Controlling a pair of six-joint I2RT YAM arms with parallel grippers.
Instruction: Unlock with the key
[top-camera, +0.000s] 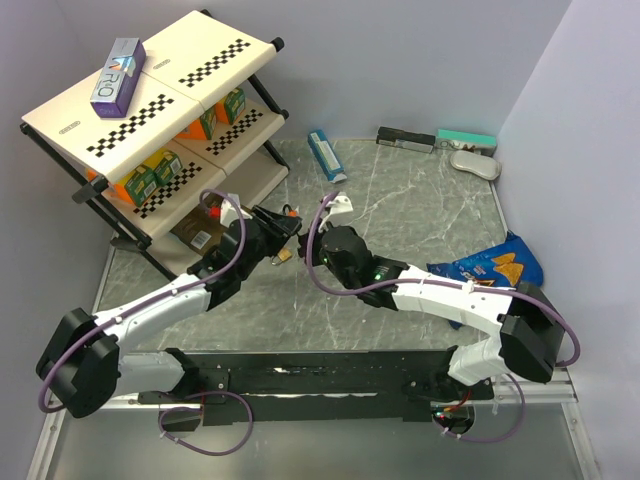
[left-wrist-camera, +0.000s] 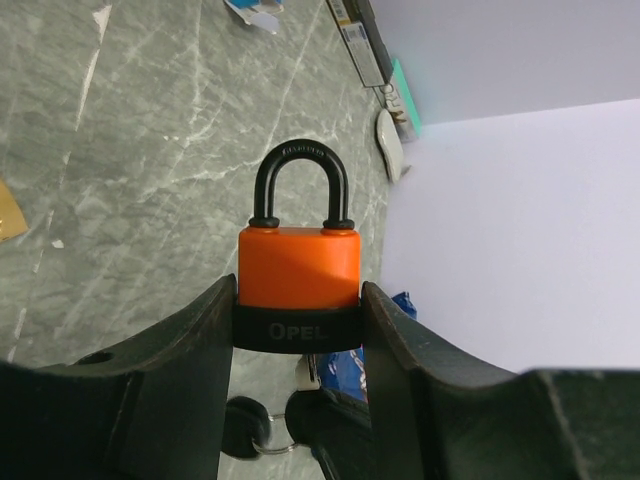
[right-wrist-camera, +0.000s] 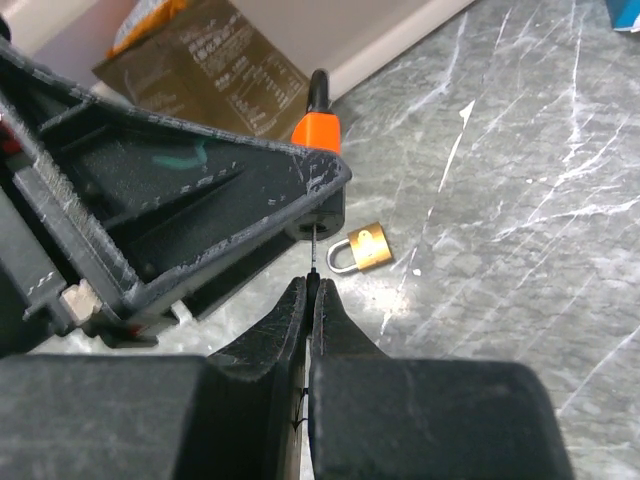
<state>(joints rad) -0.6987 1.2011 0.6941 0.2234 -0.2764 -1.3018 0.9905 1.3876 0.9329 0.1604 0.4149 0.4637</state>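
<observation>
My left gripper is shut on the orange padlock, pinching its black base between both fingers, the black shackle closed and pointing away. My right gripper is shut on the key. Its thin blade runs from my fingertips into the keyhole in the padlock's base. Spare black key heads on a ring hang below the padlock. From above, the left gripper and the right gripper meet at the padlock, held above the table.
A small brass padlock lies on the marble table under the grippers. A shelf rack with boxes stands at the back left. A blue chips bag lies on the right. A blue box and small items lie at the back.
</observation>
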